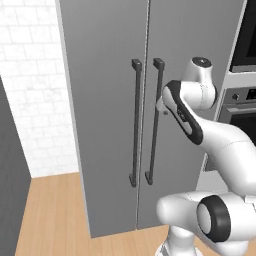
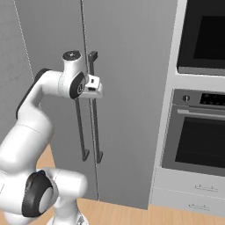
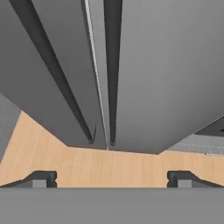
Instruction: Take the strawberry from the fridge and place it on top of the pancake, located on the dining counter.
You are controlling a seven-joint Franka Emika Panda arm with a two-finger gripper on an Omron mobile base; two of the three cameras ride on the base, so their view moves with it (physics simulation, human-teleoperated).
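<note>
Spread wide and holding nothing, the gripper [image 3: 112, 178] hangs in front of the fridge [image 1: 110, 100], its two fingertips [image 3: 41, 178] well apart at the bottom of the hand view, looking down along the two closed doors to the wooden floor [image 3: 109, 164]. In the left base view the hand sits at centre right, close by the right door's handle [image 1: 154, 122]; the left handle [image 1: 134, 125] stands just beside it across the door seam. The strawberry is presumably shut inside. The step in hand appears to be reaching for a door; next the fingers would need to straddle a bar handle, close on it, and pull the door open.
</note>
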